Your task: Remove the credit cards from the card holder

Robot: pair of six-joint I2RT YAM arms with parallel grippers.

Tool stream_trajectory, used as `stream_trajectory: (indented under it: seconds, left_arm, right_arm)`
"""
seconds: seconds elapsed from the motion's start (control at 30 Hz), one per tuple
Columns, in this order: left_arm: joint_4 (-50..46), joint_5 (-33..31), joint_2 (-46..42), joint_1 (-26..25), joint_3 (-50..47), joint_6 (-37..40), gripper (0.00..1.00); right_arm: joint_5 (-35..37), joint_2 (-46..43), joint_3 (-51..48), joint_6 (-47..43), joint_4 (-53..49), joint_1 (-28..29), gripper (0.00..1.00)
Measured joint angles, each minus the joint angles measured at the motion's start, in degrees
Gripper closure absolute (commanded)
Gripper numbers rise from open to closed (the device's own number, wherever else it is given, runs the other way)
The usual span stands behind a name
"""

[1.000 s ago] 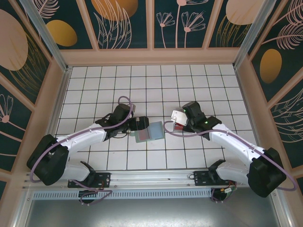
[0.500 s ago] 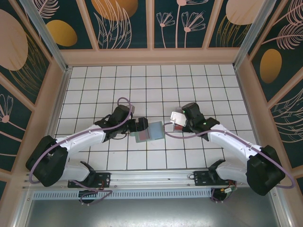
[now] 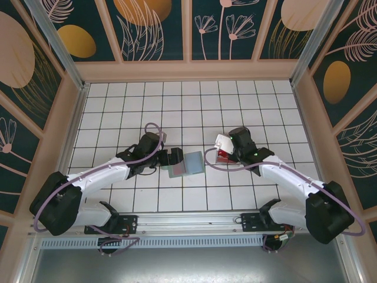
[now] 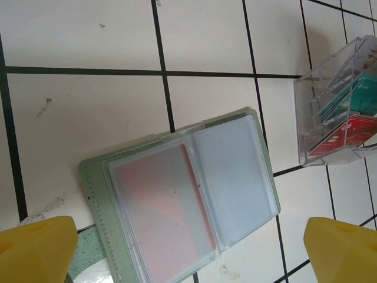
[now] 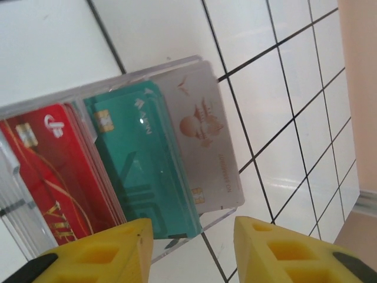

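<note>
The card holder (image 4: 182, 200) lies open on the white tiles, sage green with clear sleeves, and a red card (image 4: 162, 206) shows through its left sleeve. My left gripper (image 4: 188, 253) hovers over it, open, its yellow fingertips (image 4: 35, 247) wide apart on either side. In the top view the holder (image 3: 188, 163) sits mid-table beside the left gripper (image 3: 175, 157). My right gripper (image 5: 191, 247) is open at the lower edge of a clear rack (image 5: 218, 217) that holds credit cards: red (image 5: 41, 171), teal (image 5: 147, 159) and a pale one (image 5: 203, 135).
The clear rack (image 3: 222, 148) stands about one tile right of the holder, under the right gripper (image 3: 224, 152). Wooden walls (image 3: 188, 71) with patterned panels ring the tiled floor. Open tiles lie toward the back.
My right gripper has opened and let go of the pale card, which now stands in the clear rack. The left arm has barely moved.
</note>
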Motion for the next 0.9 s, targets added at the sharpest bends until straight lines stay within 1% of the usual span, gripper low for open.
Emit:
stream_trajectory:
  seconds: [0.03,0.07,0.1,0.17,0.2,0.37,0.5,0.57,0.63,0.67,0.73,0.8,0.9]
  left_arm:
    - [0.0,0.0,-0.09,0.0,-0.02,0.0,0.02]
    - [0.0,0.0,-0.17,0.0,-0.11,0.0,0.02]
    - [0.02,0.0,-0.24,0.0,-0.2,-0.02,0.02]
    - [0.0,0.02,-0.26,0.0,-0.28,-0.13,0.01]
    - [0.0,0.02,-0.26,0.0,-0.33,-0.17,0.02]
    - [0.02,0.11,-0.33,0.0,-0.85,-0.87,0.02]
    - [0.02,0.85,-0.44,0.0,-1.68,-2.56,0.11]
    - [0.0,1.46,-0.44,0.0,-1.88,-3.3,0.16]
    - [0.0,1.77,-0.44,0.0,-1.88,-3.98,0.24]
    - [0.02,1.99,-0.44,0.0,-1.88,-4.35,0.27]
    - [0.02,2.38,-0.44,0.0,-1.88,-4.81,0.28]
    - [0.02,2.99,-0.42,0.0,-1.88,-5.2,0.32]
    - [0.02,3.41,-0.17,0.0,-1.88,-5.6,0.33]
  right_arm:
    - [-0.31,0.0,0.83,1.29,-0.39,0.0,0.64]
    - [-0.94,0.0,2.03,3.1,-0.96,0.0,0.74]
    - [-1.66,0.0,3.43,5.46,-1.46,-0.09,0.81]
    - [-3.69,0.02,6.21,10.45,-2.43,-0.2,0.92]
    - [-5.11,0.02,7.91,14.32,-2.97,-0.22,0.95]
    - [-12.68,0.02,11.96,31.19,-3.72,-0.17,1.0]
    - [-16.72,0.52,11.96,44.61,-4.24,1.27,1.0]
    - [-17.79,1.57,11.96,50.71,-4.24,2.69,1.0]
    - [-18.29,3.28,11.91,56.04,-4.26,4.22,1.0]
    - [-18.4,4.39,11.82,58.8,-4.24,5.2,1.0]
    - [-18.93,6.25,11.06,62.99,-3.96,7.02,1.0]
    - [-19.5,8.17,9.29,67.47,-3.37,8.9,1.0]
    - [-20.63,10.51,6.58,72.65,-2.16,10.54,1.0]
